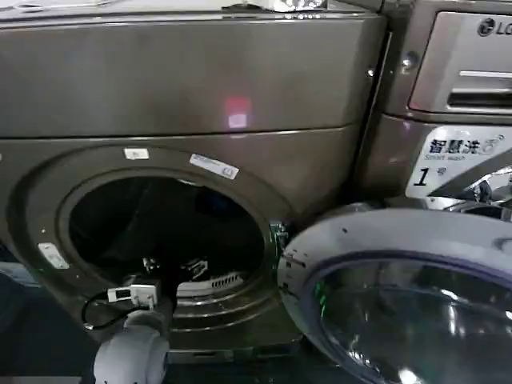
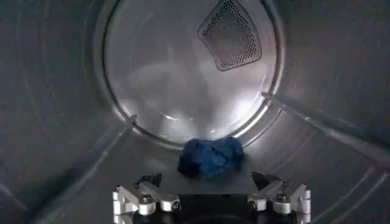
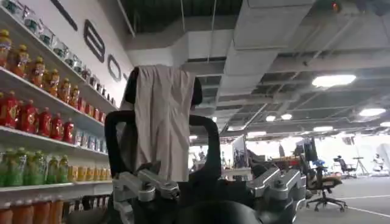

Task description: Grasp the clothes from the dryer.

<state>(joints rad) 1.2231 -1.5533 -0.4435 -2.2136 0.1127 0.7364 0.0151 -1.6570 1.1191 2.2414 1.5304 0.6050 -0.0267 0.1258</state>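
Clothes (image 2: 211, 156) lay bunched deep in the dryer (image 1: 184, 96); the left gripper (image 2: 211, 198), fingers apart, should advance straight and low.

Readable at the far right: dark letters "LG", cut by the frame edge, on the grey control panel of the neighbouring machine (image 1: 460, 64). Below, a white label (image 1: 458, 160) printed with Chinese characters "智慧洗", small "Smart wash" and a large "1". Small white stickers on the bronze-grey front-loading dryer (image 1: 192, 104): print illegible.
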